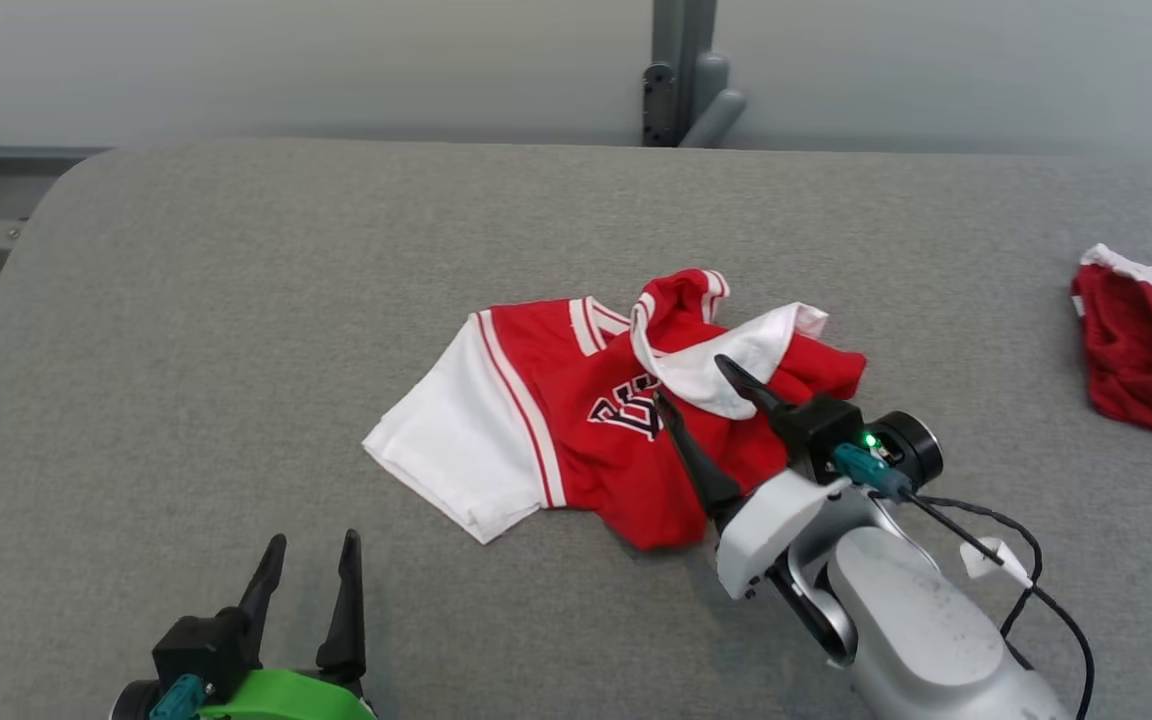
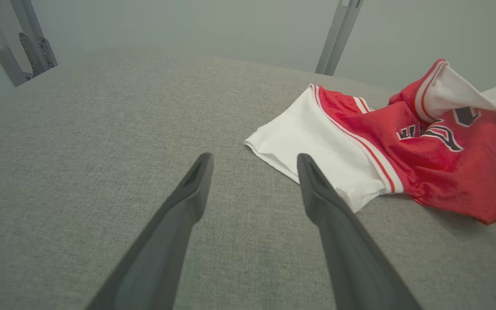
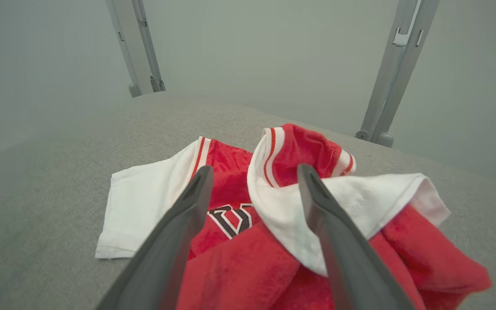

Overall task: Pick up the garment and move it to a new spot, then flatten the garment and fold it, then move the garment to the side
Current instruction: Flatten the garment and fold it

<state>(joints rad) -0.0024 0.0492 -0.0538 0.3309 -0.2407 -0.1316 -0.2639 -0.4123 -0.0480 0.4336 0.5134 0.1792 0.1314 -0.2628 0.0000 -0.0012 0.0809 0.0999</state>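
The crumpled red-and-white shirt lies mid-table, its long axis running left to right. The right gripper is nearer, poised over the bunched right end, fingers spread wide and empty. The left gripper, likewise spread and empty, sits short of the white end. The table is grey fabric, with another red cloth at its right edge and a plain wall behind.

Lit softly and evenly, with a faint shadow beneath the garment. Hazy in the background and stretched at the edges in the 2 wrist views.
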